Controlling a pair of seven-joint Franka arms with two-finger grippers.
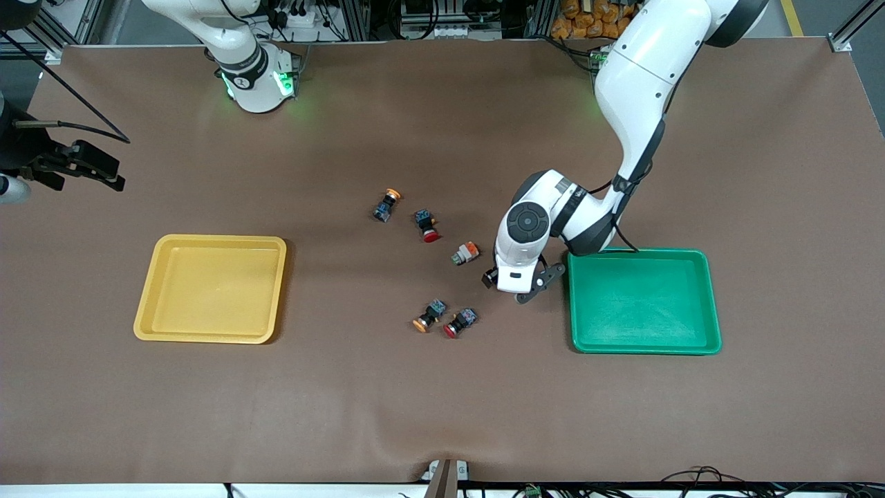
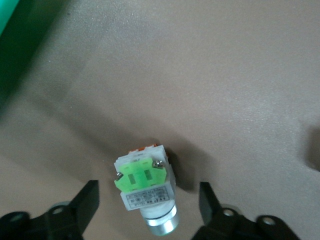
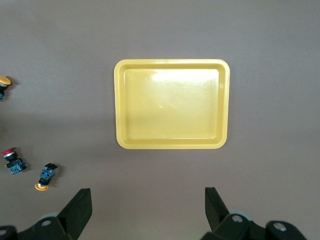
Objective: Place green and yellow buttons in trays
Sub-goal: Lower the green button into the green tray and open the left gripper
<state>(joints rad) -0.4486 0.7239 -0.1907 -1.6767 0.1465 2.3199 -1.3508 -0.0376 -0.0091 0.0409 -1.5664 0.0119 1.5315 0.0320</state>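
Silvery-white pushbutton with a light-green block (image 2: 144, 192) lies between the spread fingers (image 2: 86, 202) of the left gripper (image 1: 517, 285), not yet pinched, on the brown table mat (image 1: 387, 387).

It rests on the mat just beside the shallow green plastic tray (image 1: 643, 301), toward that tray's inner rim. It looks light, rigid and boxy at the block; the flat sides should grip better than the round metal collar, which may roll. Bare mat surrounds it; the raised rim is the edge to clear. Right gripper (image 3: 145, 210) waits high above the mat beside the shallow yellow plastic tray (image 1: 211, 288), fingers apart and empty.
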